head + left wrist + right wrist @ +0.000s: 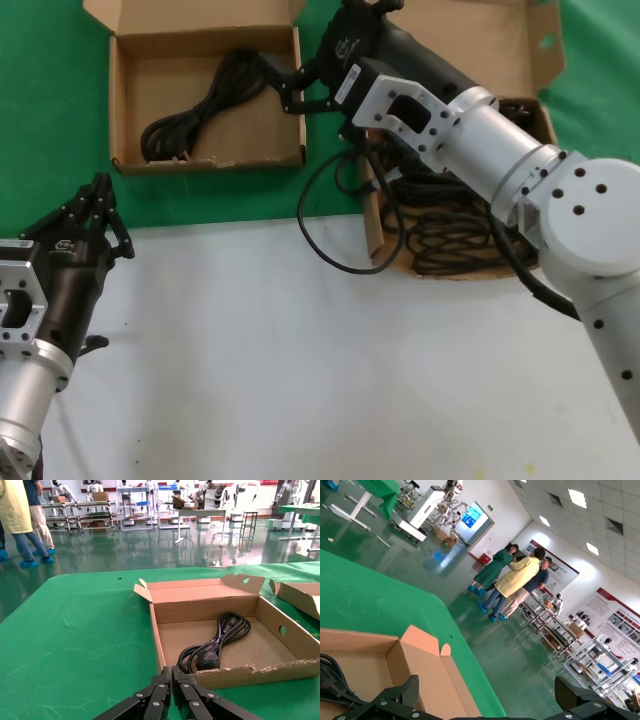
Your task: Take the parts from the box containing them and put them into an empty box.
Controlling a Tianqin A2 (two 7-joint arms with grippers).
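Hovering spread at the low box's [130, 100] right wall, the right pincer [300, 92] looks to have dropped its load: one cord [195, 120] lies inside, just left of the tips. More cords [450, 225] fill the tall-flapped box [500, 40] beyond that wall. The left pincer [95, 205], pressed together, waits before the low box over the counter [300, 360].

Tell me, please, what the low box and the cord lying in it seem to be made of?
The low box: brown corrugated cardboard, matte, judging by its ragged, torn front rim. The cord: apparently black rubber or plastic sheathing, slightly glossy, with a moulded plug.
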